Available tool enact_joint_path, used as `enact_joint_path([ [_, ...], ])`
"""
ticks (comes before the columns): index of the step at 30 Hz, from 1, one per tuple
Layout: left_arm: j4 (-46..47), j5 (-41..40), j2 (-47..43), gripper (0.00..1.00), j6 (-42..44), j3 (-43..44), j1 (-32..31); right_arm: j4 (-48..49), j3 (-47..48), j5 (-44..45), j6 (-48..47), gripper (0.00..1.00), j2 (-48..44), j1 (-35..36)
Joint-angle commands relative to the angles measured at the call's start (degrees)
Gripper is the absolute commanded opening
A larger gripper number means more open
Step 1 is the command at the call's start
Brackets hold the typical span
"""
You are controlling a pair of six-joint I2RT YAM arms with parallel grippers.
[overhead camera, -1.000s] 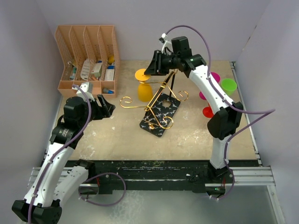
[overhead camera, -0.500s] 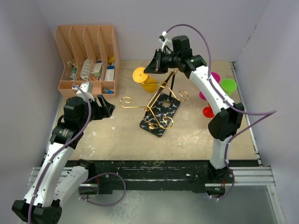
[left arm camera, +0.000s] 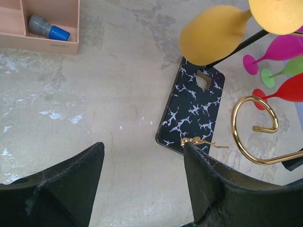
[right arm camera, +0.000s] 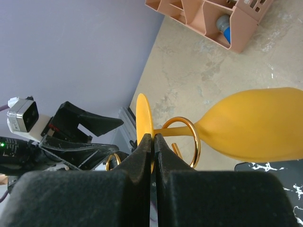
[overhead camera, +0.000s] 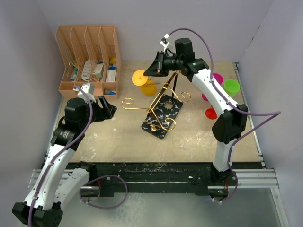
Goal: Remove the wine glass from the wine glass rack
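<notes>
**Right arm.** The right claw is reached out over the far middle of the bench. It is clenched on the flat foot of the yellow wine glass. In the right wrist view both fingers are pressed against the thin edge of the foot disc, with no gap visible.

**Wine glass.** The glass is held in the air, tilted, with the foot uppermost and the bowl hanging below it. It sits at the far-left side of the wine glass rack, close to the central post. In the right wrist view the stem crosses one gold curl. It cannot be told whether the stem is inside that curl or only in front of it.

**Rack.** The black, white-veined base rests flat on the bench, turned at an angle to the bench edges. The gold arms branch out left and right and end in curls.

**Left arm.** The left claw is released. Its fingers are spread wide with nothing between them. It is near the left of the bench, well apart from the rack.

**Other items.** A peach file organiser stands at the far left. Pink, green and red glasses lie at the right.
</notes>
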Motion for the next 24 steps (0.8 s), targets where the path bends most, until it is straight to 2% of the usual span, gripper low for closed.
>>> enact_joint_path([
  [1,1.1,-0.7,-0.3,0.71,0.8,0.3,0.1,1.4,-1.0,-0.5,1.5,0.00,-5.4,-0.4],
  [13,1.0,-1.1,-0.4,0.71,0.7,0.3,0.1,1.9,-9.2,4.3,3.0,0.00,-14.4,-6.1],
  [24,0.7,-1.6,-0.4,0.71,0.5,0.2,0.1,6.6,-5.9,7.1,1.2,0.00,-14.8,-6.8],
])
